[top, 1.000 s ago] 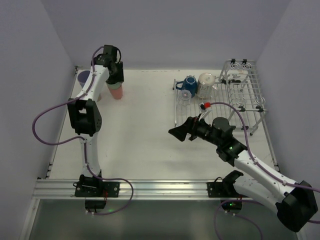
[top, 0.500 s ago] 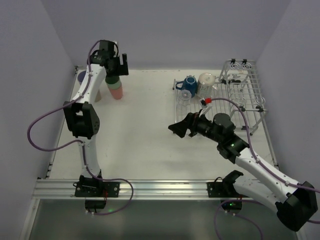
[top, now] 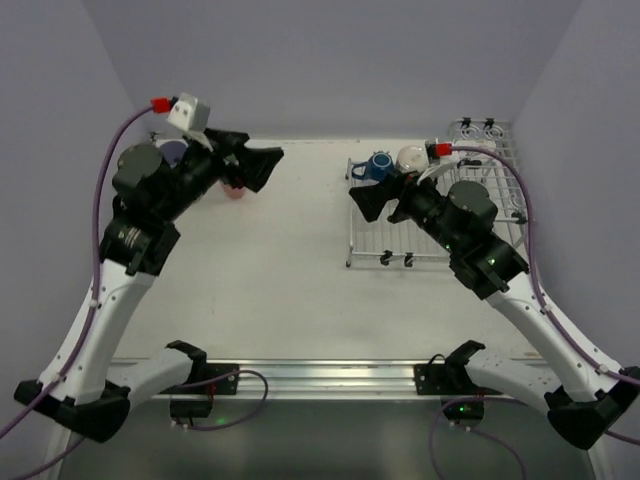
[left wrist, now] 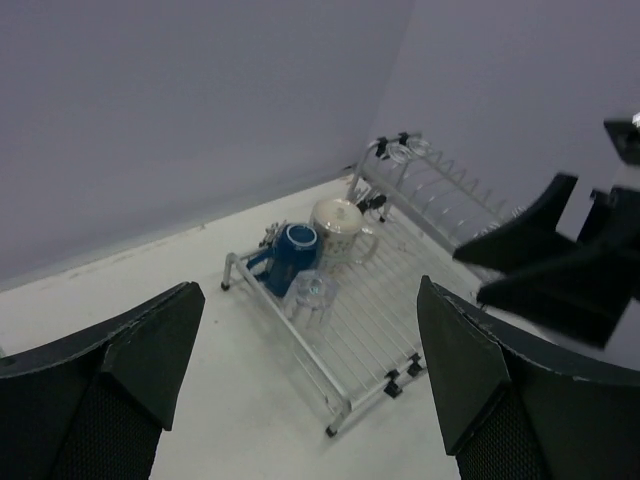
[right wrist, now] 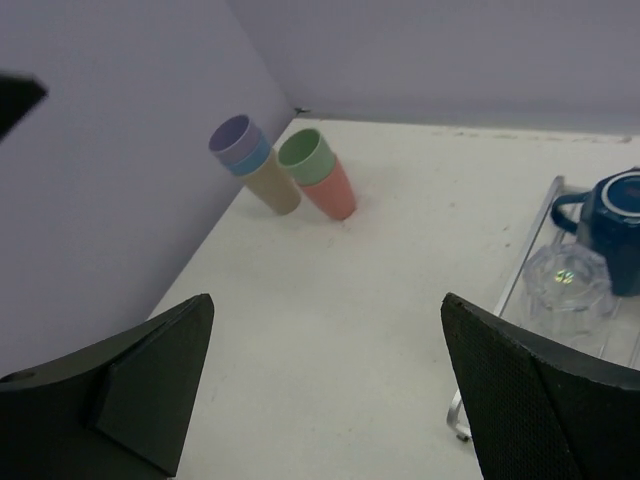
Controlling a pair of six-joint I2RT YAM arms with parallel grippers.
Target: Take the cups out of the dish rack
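Pale lavender walls close in a white tabletop (top: pixel 290 270). The dish rack (top: pixel 385 238) lies on its far right part, with the flat grid toward the middle and the taller wire section (top: pixel 487 165) by the right wall.

Three cups sit at the grid's far end. A dark-blue mug (left wrist: pixel 292 255) stands bottom up with its handle pointing left. A white speckled mug (left wrist: pixel 340 225) is just beside it on the right, and a clear glass (left wrist: pixel 313 292) is just in front of the blue one.

Well apart from the rack, by the left wall in the far corner, two stacks stand just beside each other. In one, a lavender tumbler (right wrist: pixel 232 132) nests in a blue tumbler (right wrist: pixel 252 160), which nests in a beige tumbler (right wrist: pixel 278 192). In the other, a green tumbler (right wrist: pixel 303 150) nests in a salmon-pink tumbler (right wrist: pixel 335 195).

My right hand (top: pixel 368 200) hangs over the rack's left side, pointing left. Its fingers are spread wide with nothing between them. My left hand (top: pixel 268 166) is raised near the stacks and points right toward the rack, likewise spread and empty.
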